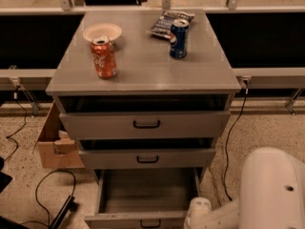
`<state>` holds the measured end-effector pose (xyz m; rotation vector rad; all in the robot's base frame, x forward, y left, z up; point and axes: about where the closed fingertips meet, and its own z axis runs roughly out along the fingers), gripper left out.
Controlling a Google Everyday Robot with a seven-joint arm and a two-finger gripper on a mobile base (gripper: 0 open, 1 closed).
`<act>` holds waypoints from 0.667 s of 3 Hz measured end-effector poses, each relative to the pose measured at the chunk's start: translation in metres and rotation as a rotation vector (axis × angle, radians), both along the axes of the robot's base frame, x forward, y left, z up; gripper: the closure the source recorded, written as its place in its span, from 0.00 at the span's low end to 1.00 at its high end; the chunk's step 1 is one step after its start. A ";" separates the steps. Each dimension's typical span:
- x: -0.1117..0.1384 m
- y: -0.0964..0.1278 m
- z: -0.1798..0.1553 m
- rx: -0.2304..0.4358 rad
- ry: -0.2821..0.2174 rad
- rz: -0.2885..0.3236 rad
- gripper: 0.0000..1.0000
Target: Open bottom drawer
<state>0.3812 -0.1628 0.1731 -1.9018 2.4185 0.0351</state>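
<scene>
The bottom drawer (143,194) of the grey cabinet (143,70) stands pulled far out, its plain grey inside showing and its flat front with a small black loop handle (150,223) at the frame's lower edge. My gripper (196,213) is at the drawer's front right corner, low in the view, with only its white wrist part showing. The rest of it is cut off by the frame's edge.
The top drawer (145,124) and middle drawer (147,159) are slightly ajar. On the cabinet top stand a red cola can (104,57), a blue soda can (178,38), a white bowl (102,32) and a chip bag (170,22). A cardboard box (57,142) and cables lie at the left. My white arm body (271,190) fills the lower right.
</scene>
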 end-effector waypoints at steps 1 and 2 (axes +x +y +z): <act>0.001 0.000 0.000 0.000 0.000 0.000 0.61; 0.001 0.000 0.003 0.000 0.000 0.000 0.85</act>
